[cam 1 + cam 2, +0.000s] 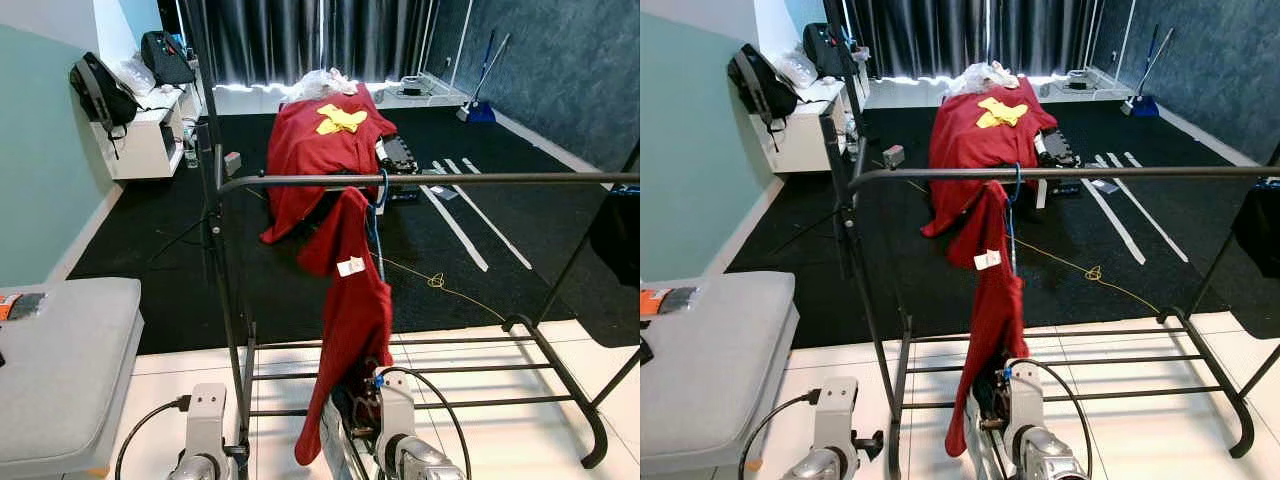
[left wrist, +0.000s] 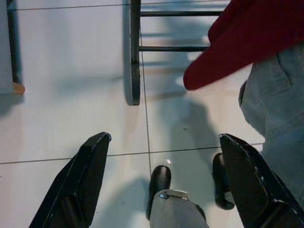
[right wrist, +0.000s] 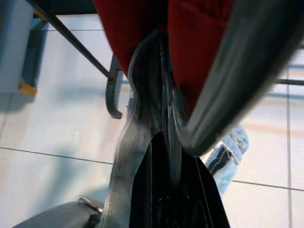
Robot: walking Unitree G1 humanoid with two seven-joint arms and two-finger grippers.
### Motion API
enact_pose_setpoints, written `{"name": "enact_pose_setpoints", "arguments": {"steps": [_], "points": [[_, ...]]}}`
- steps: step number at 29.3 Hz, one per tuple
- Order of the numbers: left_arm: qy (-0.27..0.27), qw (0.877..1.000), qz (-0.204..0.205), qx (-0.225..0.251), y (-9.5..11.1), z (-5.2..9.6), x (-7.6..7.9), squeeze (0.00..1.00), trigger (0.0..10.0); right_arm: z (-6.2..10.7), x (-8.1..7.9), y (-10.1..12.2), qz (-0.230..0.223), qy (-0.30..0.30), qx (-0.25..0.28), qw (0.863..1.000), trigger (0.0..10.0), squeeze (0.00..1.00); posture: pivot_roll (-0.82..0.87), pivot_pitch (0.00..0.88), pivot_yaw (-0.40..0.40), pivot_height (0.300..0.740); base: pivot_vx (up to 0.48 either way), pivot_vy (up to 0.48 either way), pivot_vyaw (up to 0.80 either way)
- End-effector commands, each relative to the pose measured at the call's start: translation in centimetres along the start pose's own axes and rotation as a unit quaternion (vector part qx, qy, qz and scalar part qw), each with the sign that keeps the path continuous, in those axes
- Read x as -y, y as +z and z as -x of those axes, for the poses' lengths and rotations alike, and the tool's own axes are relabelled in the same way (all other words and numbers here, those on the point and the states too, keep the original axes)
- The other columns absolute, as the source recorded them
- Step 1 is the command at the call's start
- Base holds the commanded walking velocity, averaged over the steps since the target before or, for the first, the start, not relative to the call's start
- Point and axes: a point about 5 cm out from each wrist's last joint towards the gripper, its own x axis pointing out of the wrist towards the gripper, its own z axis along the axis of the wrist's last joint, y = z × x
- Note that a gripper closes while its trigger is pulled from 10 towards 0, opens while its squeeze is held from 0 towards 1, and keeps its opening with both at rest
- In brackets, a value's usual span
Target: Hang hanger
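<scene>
A black clothes rack's rail [image 1: 480, 180] runs across in front of me. A red garment [image 1: 350, 290] hangs from it on a blue hook and reaches nearly to the floor. My right gripper [image 3: 164, 137] is low beside that garment's hem, shut on a grey hanger [image 3: 223, 85] whose hook curves out past the fingertips. Pale blue jeans [image 3: 128, 142] drape along it. My left gripper [image 2: 166, 137] points down at the white tiles, open with nothing in it, near the rack's foot [image 2: 135, 90]. The jeans [image 2: 280, 109] hang to one side of it.
A grey padded bench [image 1: 60, 360] stands close at my left. The rack's base bars [image 1: 560, 370] cross the tiles ahead. A dark garment [image 1: 620, 235] hangs at the rail's right end. Beyond the rack, a red-draped object [image 1: 320, 150] lies on black matting, with a yellow cord [image 1: 437, 282].
</scene>
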Motion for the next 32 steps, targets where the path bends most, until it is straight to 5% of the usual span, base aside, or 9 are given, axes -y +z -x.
{"name": "enact_pose_setpoints", "arguments": {"steps": [1, 7, 10, 25, 29, 30, 32], "points": [[-0.008, 1.000, -0.010, 0.003, -0.1, 0.1, 0.4, 0.00, 10.0, 0.0, 0.0, 1.0, 0.015, -0.002, 0.027, 1.000, 10.0, 0.00, 0.07, 0.002, -0.024, 0.740, 0.000, 0.000, 0.00], [0.010, 1.000, -0.004, -0.001, -1.1, 0.6, -0.4, 0.00, 10.0, 0.0, -0.6, 0.9, 0.029, 0.014, 0.033, 0.999, 10.0, 0.00, 0.09, 0.013, -0.036, 0.740, 0.000, 0.000, 0.00], [0.007, 1.000, 0.003, -0.006, -1.7, 0.8, -0.6, 0.00, 10.0, 0.4, 0.0, -1.3, 0.017, -0.005, -0.011, 1.000, 10.0, 0.00, 0.07, 0.018, -0.025, 0.740, 0.000, 0.000, 0.00], [0.021, 0.999, 0.015, -0.024, -3.7, 1.6, -1.7, 0.00, 10.0, 1.0, -0.9, -4.8, 0.024, 0.015, -0.085, 0.996, 10.0, 0.00, 0.09, 0.044, -0.050, 0.740, 0.000, 0.000, 0.00], [0.042, 0.997, 0.054, -0.021, -3.5, 1.5, -2.4, 0.00, 10.0, 1.1, -0.4, -5.1, 0.020, 0.005, -0.095, 0.995, 10.0, 0.00, 0.09, 0.028, -0.047, 0.740, 0.000, 0.000, 0.00], [0.036, 0.998, 0.051, -0.028, -3.7, 1.4, -2.2, 0.00, 10.0, 1.1, -0.2, -5.0, 0.028, 0.002, -0.094, 0.995, 10.0, 0.00, 0.08, 0.021, -0.015, 0.740, 0.000, 0.000, 0.00], [0.001, 0.998, -0.027, -0.052, -4.8, 1.5, -0.4, 0.00, 10.0, 1.4, 0.6, -5.3, 0.022, -0.018, -0.092, 0.995, 10.0, 0.00, 0.06, 0.035, -0.009, 0.740, 0.000, 0.000, 0.00]]}}
